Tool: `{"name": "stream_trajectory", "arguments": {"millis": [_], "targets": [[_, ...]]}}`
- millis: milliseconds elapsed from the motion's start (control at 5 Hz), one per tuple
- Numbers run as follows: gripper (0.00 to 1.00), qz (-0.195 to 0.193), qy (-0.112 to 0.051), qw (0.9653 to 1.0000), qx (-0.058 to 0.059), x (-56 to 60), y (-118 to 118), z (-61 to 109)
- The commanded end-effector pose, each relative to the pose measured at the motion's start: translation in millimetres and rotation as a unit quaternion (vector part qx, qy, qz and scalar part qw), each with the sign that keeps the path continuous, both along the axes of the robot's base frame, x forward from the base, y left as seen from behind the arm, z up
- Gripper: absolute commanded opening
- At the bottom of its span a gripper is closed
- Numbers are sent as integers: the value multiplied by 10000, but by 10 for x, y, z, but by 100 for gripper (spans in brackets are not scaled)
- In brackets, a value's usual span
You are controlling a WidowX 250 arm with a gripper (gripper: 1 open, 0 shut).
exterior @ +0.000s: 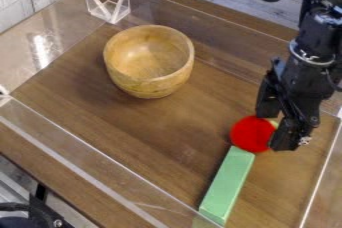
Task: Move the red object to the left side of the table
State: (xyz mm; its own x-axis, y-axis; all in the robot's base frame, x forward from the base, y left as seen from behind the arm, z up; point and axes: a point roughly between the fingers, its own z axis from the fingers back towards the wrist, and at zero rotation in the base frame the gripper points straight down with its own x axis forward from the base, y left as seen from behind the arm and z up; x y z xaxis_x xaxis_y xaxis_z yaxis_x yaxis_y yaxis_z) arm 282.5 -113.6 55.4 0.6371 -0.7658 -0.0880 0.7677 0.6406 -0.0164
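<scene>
Nearest, at the bottom of the frame, a clear acrylic wall (94, 177) runs slantwise along the edge of the table (147, 122), a dark brown top with fine wood grain and a dull sheen. Just inside it, lower right, lies a long light-green block (227, 184), flat-sided and matte, its far end just beside the red object (250, 133). That red object is small, round and bright, sitting on the tabletop at the right side of the frame, partly hidden by the arm in front of it.

The black gripper (285, 128) is lowered just to the right of the toy, its fingers (265, 102) beside the right side of the red ball; whether either finger touches it I cannot tell, and nothing is lifted or clamped.

Further back, left of centre, stands a pale wooden bowl (148, 60), round, thick-walled, smooth and hollow, well apart from the toy. At the upper left corner a small clear folded plastic stand (106, 4) sits by the far wall
</scene>
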Motion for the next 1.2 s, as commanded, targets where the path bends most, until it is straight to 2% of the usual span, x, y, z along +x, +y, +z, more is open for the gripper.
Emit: {"name": "stream_trajectory", "arguments": {"millis": [0,200,400,800,1000], "targets": [[100,-25,-265,9996,-54,114,12,71],[100,92,-355,9993,-28,58,158,119],[100,285,-563,9980,24,22,297,212],[100,-64,-931,9956,104,-27,115,175],[100,-461,-1124,9925,155,-12,-68,193]]}}
